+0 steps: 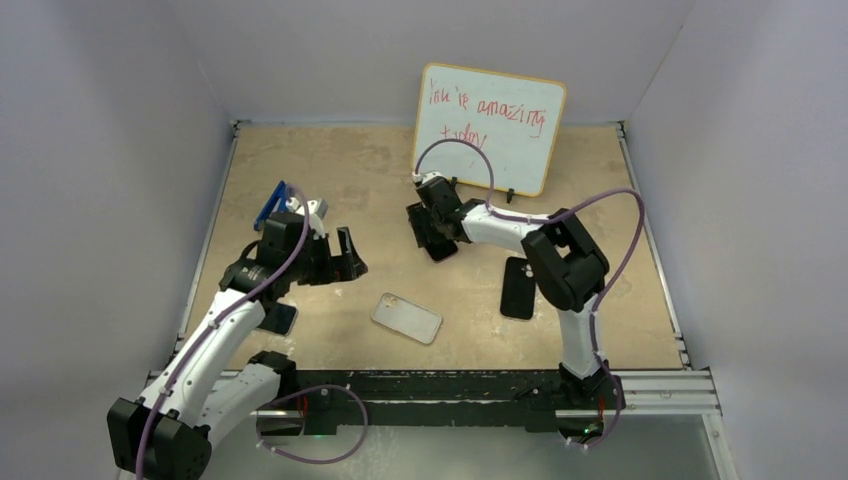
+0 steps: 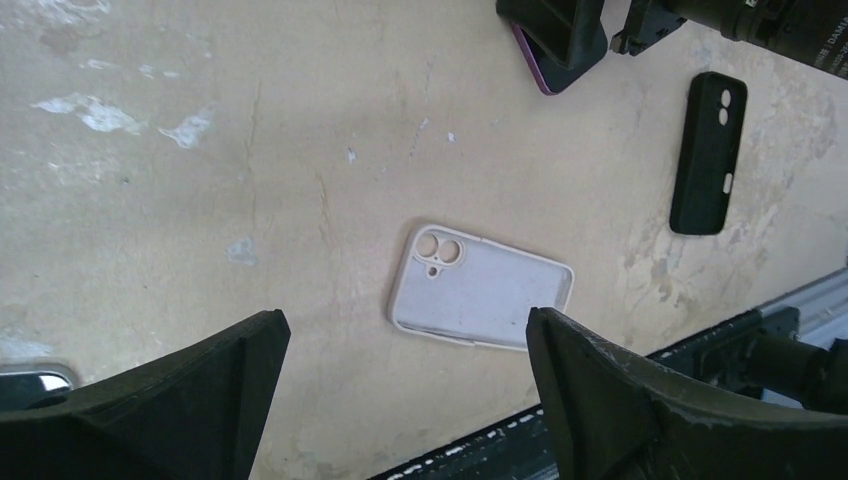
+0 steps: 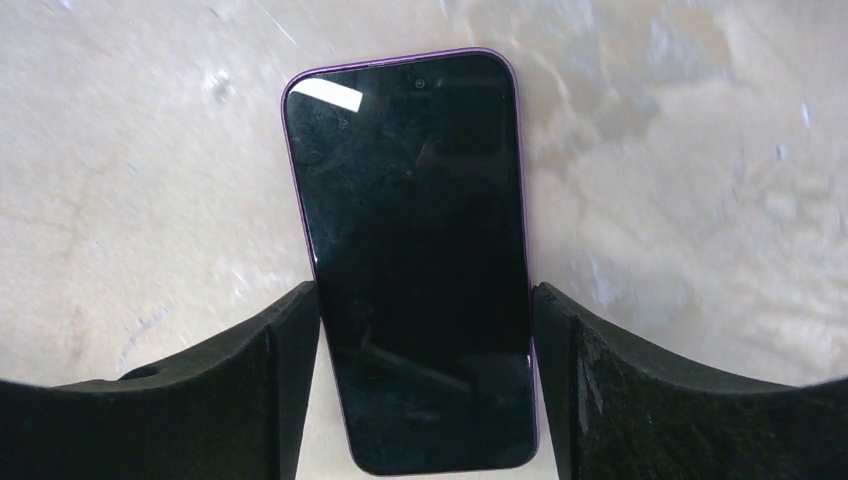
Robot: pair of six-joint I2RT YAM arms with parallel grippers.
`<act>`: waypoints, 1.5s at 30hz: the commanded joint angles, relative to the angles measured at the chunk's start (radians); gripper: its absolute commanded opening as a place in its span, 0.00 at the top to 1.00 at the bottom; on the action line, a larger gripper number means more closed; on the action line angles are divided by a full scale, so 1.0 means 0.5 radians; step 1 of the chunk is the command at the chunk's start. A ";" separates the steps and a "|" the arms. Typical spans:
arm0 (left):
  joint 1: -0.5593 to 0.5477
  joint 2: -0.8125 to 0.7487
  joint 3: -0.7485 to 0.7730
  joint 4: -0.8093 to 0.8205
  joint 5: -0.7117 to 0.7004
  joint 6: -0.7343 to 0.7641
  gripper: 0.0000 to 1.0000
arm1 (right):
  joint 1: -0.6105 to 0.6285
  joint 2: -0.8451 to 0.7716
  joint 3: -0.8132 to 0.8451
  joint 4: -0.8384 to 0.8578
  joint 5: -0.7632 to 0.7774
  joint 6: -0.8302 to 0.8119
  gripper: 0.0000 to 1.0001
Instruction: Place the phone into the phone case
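A purple-edged phone point(image 3: 415, 260) with a dark screen sits between my right gripper's point(image 3: 425, 292) fingers, which press on both its long sides; in the top view this gripper point(image 1: 437, 238) is at the table's middle, in front of the whiteboard. A white phone case point(image 1: 407, 318) lies open side up near the front centre; it also shows in the left wrist view point(image 2: 480, 292). My left gripper point(image 1: 345, 262) is open and empty, above the table to the left of the white case. In the left wrist view, the left gripper point(image 2: 405, 322) has its jaws wide apart.
A black phone case point(image 1: 518, 288) lies to the right of the white one, by the right arm. A second dark phone point(image 1: 281, 318) lies partly under the left arm. A whiteboard point(image 1: 490, 125) with red writing stands at the back. A metal rail point(image 1: 450, 385) runs along the front edge.
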 commanded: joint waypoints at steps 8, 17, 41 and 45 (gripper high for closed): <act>-0.001 -0.008 -0.303 0.167 0.503 -0.374 0.18 | -0.002 -0.346 -0.465 -0.316 0.139 0.444 0.46; -0.219 0.179 -0.448 0.355 0.323 -0.627 0.22 | -0.003 -0.548 -0.722 -0.304 0.162 0.516 0.51; -0.428 0.849 -0.369 0.986 0.035 -0.601 0.66 | 0.000 -1.129 -1.259 -0.147 -0.025 0.614 0.60; -0.426 0.998 -0.305 1.025 0.099 -0.586 0.66 | 0.012 -1.198 -1.271 -0.152 -0.074 0.628 0.60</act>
